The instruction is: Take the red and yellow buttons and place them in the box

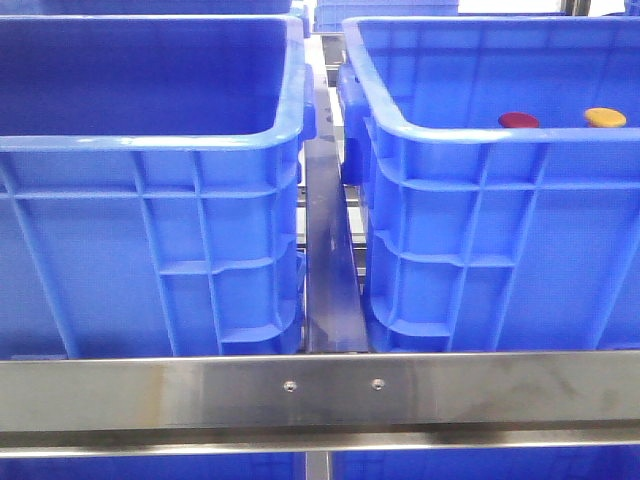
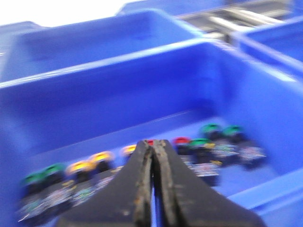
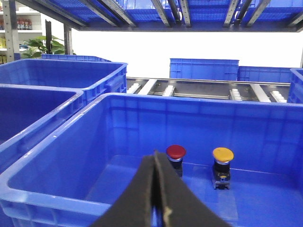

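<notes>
Where front view hides bodies, red button (image 3: 175, 152), yellow button (image 3: 222, 154) beyond clenched right hand (image 3: 156, 196).

I am in a warehouse or factory sorting area: big blue plastic crates (image 3: 71, 75) stand around a roller conveyor (image 3: 203, 90), steel shelf beams (image 3: 184, 12) run above it, and stocked shelves (image 3: 21, 23) stand beside it.

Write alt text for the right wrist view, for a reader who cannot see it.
The right gripper, fingers closed together and empty, hangs over a large blue crate that holds a red push button and a yellow push button standing side by side on its floor. More blue crates and a metal roller conveyor sit beyond it.
</notes>
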You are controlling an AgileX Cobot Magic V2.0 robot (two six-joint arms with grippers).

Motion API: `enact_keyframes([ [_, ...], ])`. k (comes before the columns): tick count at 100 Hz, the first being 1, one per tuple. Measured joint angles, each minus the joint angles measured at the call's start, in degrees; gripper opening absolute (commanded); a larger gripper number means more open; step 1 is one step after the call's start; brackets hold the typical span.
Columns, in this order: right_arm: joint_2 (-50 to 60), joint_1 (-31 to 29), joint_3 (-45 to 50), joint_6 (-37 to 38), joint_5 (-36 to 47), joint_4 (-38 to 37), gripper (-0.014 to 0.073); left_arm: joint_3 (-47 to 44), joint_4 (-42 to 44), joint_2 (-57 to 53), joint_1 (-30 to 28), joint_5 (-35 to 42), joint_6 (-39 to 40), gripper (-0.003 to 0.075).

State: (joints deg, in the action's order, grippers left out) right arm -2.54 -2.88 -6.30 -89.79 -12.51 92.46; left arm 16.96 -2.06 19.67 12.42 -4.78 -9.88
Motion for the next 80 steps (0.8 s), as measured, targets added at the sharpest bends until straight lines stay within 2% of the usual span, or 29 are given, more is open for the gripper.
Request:
enact_keyframes([
  [17,0.00,0.00,0.00,0.00,0.00,0.00,-0.0069,-6.44,4.02,-8.06,-7.03,-0.01,7.31,-0.0020],
  [43,0.00,0.00,0.00,0.00,0.00,0.00,-0.0069,-16.86,4.11,-18.18,-13.41,-0.21,8.57,-0.0020],
  [80,0.00,0.00,0.00,0.00,-0.15,0.00,-0.0069,-17.00,3.17,-20.01,-14.03,-1.08,8.57,-0.0020],
])
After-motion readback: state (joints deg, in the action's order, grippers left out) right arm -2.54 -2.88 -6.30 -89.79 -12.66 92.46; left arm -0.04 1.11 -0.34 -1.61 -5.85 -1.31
